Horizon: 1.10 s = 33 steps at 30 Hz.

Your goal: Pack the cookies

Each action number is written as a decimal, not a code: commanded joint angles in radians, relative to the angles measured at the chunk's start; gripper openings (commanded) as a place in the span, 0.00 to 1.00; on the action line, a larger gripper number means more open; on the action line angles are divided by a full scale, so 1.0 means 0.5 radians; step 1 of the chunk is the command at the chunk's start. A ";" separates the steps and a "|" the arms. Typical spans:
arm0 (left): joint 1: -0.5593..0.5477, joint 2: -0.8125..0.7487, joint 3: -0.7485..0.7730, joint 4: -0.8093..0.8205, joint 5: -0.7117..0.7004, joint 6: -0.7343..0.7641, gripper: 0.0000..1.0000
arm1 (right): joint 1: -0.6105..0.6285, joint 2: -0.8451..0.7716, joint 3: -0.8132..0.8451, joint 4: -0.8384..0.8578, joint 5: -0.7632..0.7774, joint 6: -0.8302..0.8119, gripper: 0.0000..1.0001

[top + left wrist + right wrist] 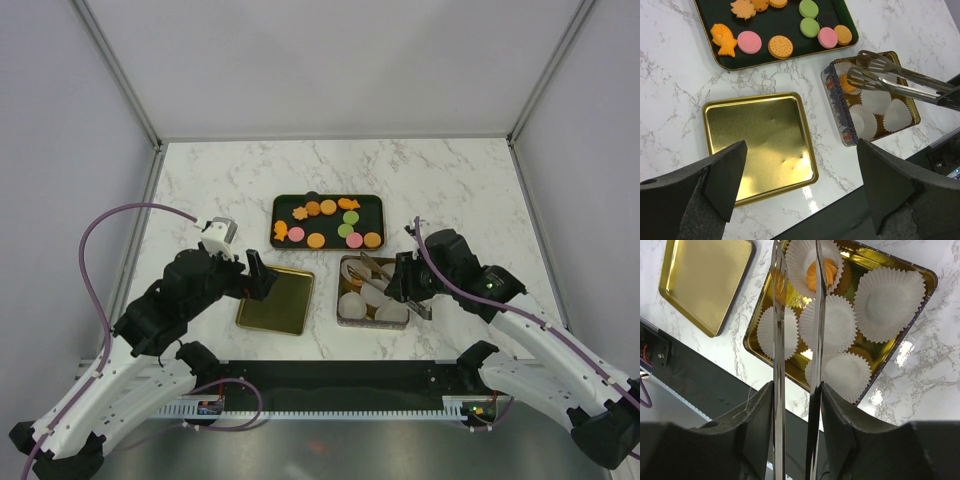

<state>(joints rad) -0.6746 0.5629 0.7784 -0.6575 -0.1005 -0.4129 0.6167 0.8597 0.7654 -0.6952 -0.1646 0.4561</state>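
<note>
Nearest the arm bases, the left fingers (725,175) are hovering spread wide, gripping nothing, above the near part of a shallow gold tray (760,135) that is lying on the marbled white surface (670,100). To the right of it, the right fingers (757,430) are clamping a pair of metal tongs (779,340) by the handle end, one finger pressing on each arm. The tongs are reaching left and far over a rectangular gold-lined tin (932,282), which is sitting just beside the gold tray with a strip of surface between them. White paper cups (890,295) are filling the tin side by side. The tong tips are standing slightly apart over the cup at the tin's far left corner, and one orange cookie (846,84) is lying in that cup. Farther back, a dark tray (785,25) is resting on the surface just beyond both the gold tray and the tin. The other cookies (780,46) are lying flat on it, spread apart: round ones in orange, pink and green, and orange-yellow shaped ones, one of them like a fish, at the left end.
</note>
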 commanded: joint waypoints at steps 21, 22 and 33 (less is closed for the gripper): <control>0.018 0.490 0.121 0.124 -0.127 0.050 1.00 | -0.080 1.296 1.215 0.124 0.124 -0.228 0.47; 0.021 0.540 0.161 0.167 -0.109 0.095 1.00 | -0.089 1.309 1.221 0.114 0.142 -0.225 0.47; 0.478 0.691 0.128 0.303 0.327 0.117 1.00 | -0.098 1.462 1.175 0.231 -0.131 -0.219 0.45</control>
<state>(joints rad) -0.4679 0.9302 0.8295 -0.5503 -0.0101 -0.3759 0.5690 1.5715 1.3373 -0.6331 -0.1616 0.3504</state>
